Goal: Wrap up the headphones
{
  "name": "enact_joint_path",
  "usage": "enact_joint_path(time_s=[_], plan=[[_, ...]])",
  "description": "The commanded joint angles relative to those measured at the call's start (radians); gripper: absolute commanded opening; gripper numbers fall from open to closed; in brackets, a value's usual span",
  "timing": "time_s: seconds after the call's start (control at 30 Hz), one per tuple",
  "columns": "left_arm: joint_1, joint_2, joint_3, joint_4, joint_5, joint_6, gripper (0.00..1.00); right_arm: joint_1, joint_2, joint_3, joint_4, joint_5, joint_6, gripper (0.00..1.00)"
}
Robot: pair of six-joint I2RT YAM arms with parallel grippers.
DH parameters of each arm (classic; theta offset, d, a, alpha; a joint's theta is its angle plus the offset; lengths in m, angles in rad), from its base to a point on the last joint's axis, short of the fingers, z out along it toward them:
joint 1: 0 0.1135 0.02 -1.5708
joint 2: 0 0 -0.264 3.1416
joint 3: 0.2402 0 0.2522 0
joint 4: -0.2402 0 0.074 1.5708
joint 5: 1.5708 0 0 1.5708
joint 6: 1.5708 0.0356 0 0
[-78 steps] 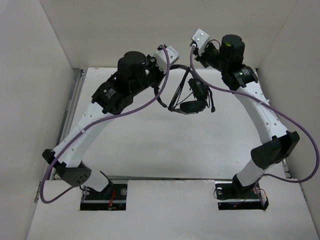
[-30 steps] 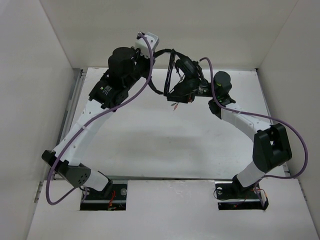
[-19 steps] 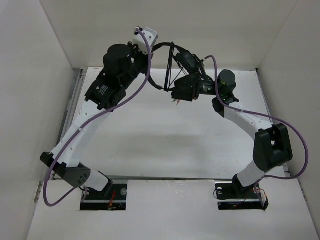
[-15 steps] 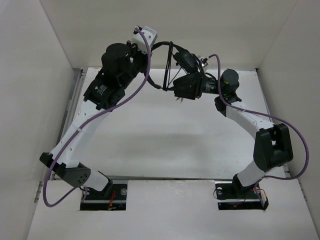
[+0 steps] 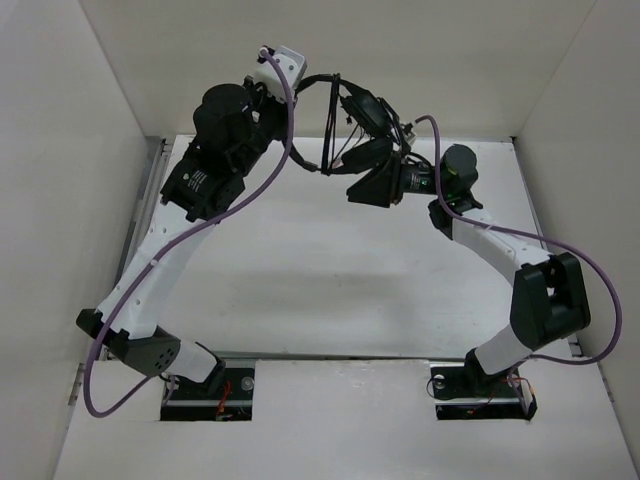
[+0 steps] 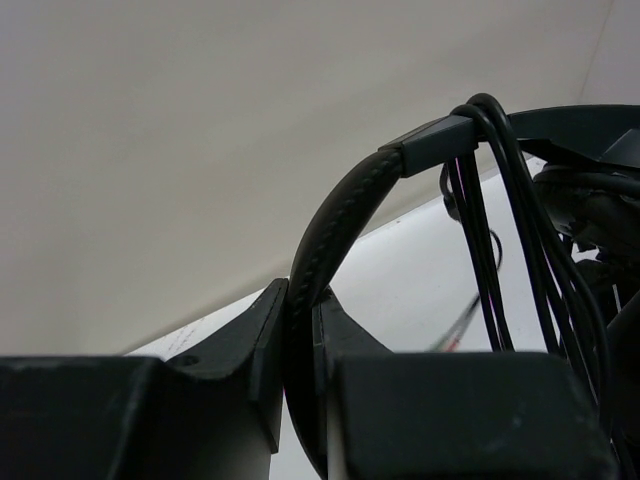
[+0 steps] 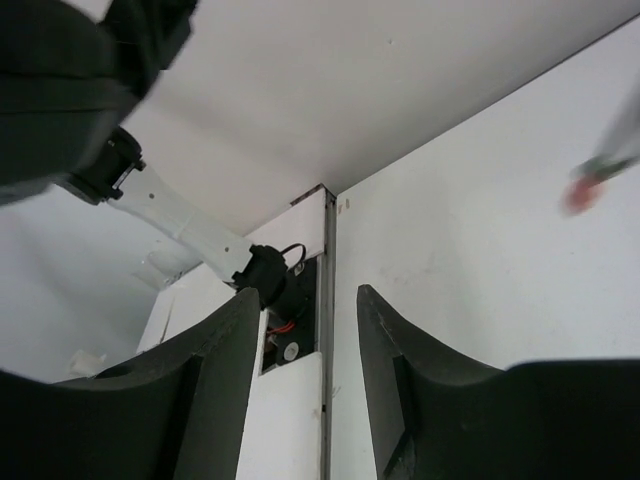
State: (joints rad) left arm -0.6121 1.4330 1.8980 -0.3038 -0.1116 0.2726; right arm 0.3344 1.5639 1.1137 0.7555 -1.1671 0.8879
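Several thin, glossy cable strands hang over the curved, stitched headband of your headphones, held aloft over the far middle of the white table. Your left gripper pinches that headband tight; your right gripper, just right of them, gapes partway, empty.

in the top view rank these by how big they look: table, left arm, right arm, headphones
1. table
2. left arm and right arm: about alike, not ranked
3. headphones: smallest, though held up nearer the camera
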Motion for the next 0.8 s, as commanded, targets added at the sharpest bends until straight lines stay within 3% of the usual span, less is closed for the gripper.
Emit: enact_joint_path(time_s=[0.0, 0.17, 0.57, 0.77], plan=[[0.013, -0.042, -0.001, 0.118, -0.026, -0.041, 0.00, 0.021, -0.061, 0.001, 0.047, 0.001, -0.021, 0.49], [0.019, -0.048, -0.019, 0.118, -0.023, -0.032, 0.00, 0.007, -0.064, -0.002, 0.035, -0.002, -0.046, 0.49], [0.009, -0.163, -0.296, 0.140, -0.048, -0.059, 0.00, -0.316, -0.139, 0.055, -0.054, 0.015, -0.201, 0.48], [-0.021, -0.227, -0.390, 0.107, -0.017, -0.113, 0.00, -0.373, -0.159, 0.054, -0.100, 0.035, -0.262, 0.48]])
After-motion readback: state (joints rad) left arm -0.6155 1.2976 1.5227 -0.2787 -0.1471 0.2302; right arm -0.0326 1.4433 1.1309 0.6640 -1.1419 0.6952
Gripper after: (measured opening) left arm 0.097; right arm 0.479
